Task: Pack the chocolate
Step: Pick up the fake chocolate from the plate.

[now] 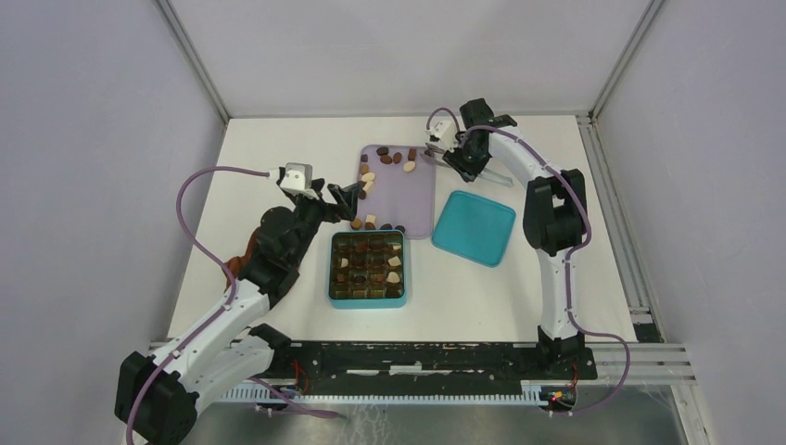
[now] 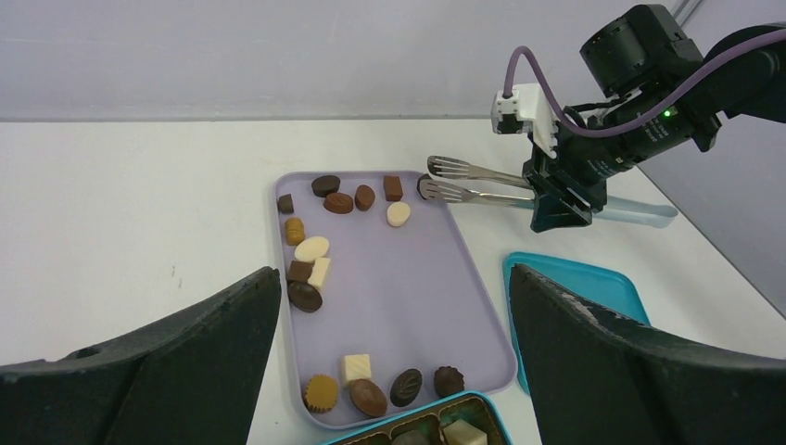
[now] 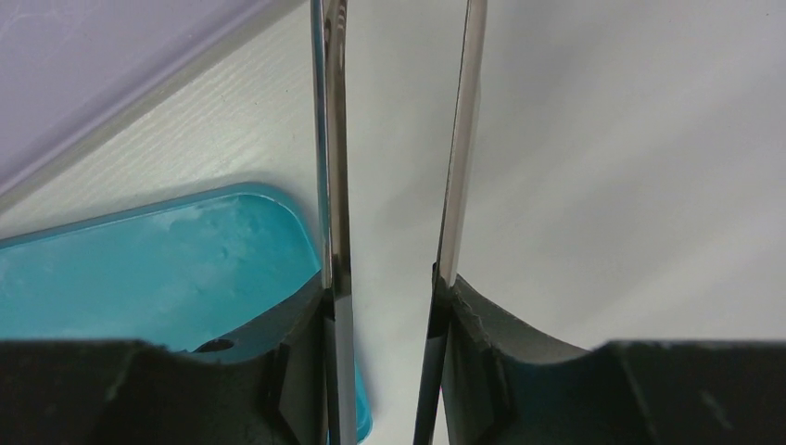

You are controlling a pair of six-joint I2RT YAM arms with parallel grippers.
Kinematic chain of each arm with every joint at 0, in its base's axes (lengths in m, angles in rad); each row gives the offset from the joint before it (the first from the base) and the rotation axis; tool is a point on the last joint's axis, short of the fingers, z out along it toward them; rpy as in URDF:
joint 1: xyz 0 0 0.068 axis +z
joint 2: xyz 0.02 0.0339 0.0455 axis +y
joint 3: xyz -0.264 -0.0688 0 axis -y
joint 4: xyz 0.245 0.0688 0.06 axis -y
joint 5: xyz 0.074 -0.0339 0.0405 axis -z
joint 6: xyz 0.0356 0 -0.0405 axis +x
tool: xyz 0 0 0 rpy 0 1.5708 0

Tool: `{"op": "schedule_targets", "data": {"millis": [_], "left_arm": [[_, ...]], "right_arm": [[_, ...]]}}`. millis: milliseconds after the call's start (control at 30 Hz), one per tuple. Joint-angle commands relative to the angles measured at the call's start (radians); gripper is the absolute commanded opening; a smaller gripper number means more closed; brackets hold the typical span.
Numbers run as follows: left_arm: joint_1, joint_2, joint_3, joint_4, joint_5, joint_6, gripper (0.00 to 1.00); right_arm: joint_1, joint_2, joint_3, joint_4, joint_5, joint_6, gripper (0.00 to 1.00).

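- Your right fingers (image 3: 500, 352) pinched the tongs (image 2: 482, 190) by the handles, one pad on each arm. The arms stood apart with a clear gap, so the tongs were gripped but not squeezed shut.
- The tong tips sat at the far right rim of the tray (image 2: 417, 287). Something dark showed by the lower tip, and I couldn't tell whether it was a piece.
- The chocolate (image 2: 312, 248) lay loose on the tray: a cluster along the far and left sides, and a row at the near edge beside the box (image 1: 368, 302). Some cells of the box already held pieces.
- The cream oval (image 2: 398, 213) looked like your nearest target. You wanted one tip on each side of it, low to the tray, then a slow, light squeeze, since a hard one would likely pop it out.
- After that, a straight lift and a level carry to an empty cell looked safest.
- Your left fingers (image 2: 185, 371) were spread wide and held nothing, hovering over the tray's near left part, just beyond the box. They could get in the way of that carry.
- The lid (image 1: 474, 227) lay flat on the table (image 2: 139, 204), right of the tray.
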Motion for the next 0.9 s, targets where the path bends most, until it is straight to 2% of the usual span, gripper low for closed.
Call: {"op": "schedule_targets", "data": {"millis": [0,633,733,867], "left_arm": [[-0.009,-0.009,0.003,0.054,-0.017,0.042,0.97],[-0.012,0.007,0.016,0.043,-0.016,0.042,0.97],[-0.011,0.006,0.015,0.043,-0.017,0.042,0.97],[-0.011,0.005,0.014,0.043,-0.016,0.043,0.97]], "right_arm": [[0.0,0.01,0.063,0.013,0.027,0.021,0.45],[0.012,0.059,0.096,0.016,0.047,0.031,0.45],[0.017,0.062,0.094,0.017,0.059,0.034,0.4],[0.02,0.052,0.089,0.02,0.067,0.033,0.29]]}}
